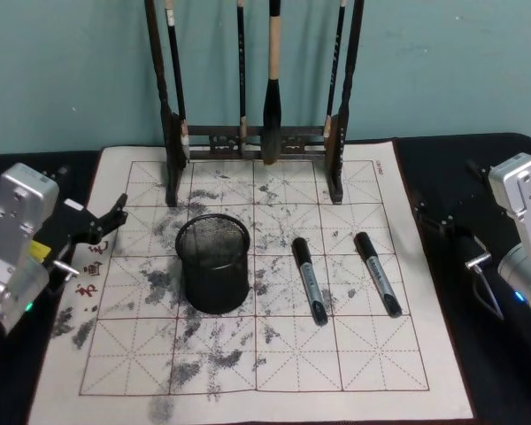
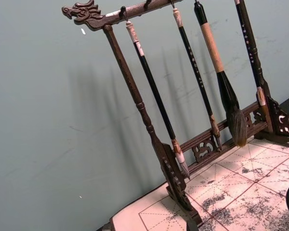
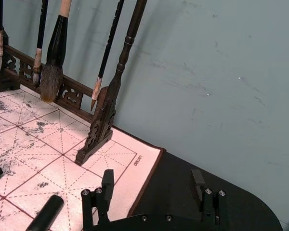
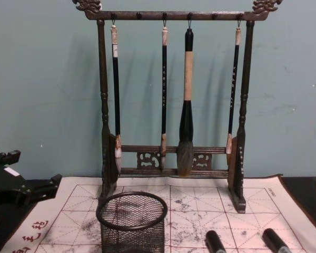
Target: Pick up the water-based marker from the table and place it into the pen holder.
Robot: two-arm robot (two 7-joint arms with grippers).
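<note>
The pen holder (image 1: 214,266), a black wire-mesh cup, stands upright on the ink-stained grid mat (image 1: 248,363), left of centre; its rim also shows in the chest view (image 4: 131,211). Two black markers with grey labels lie flat to its right, one near it (image 1: 308,280) and one farther right (image 1: 377,274); I cannot tell which is the water-based marker. My left gripper (image 1: 102,226) hovers open at the mat's left edge, level with the holder. At the mat's right edge my right gripper (image 3: 151,185) is open and holds nothing.
A tall dark wooden brush rack (image 1: 252,142) with several hanging brushes stands across the back of the mat, against the teal wall. Black tabletop (image 1: 478,159) borders the mat on both sides. The mat's front rows lie bare.
</note>
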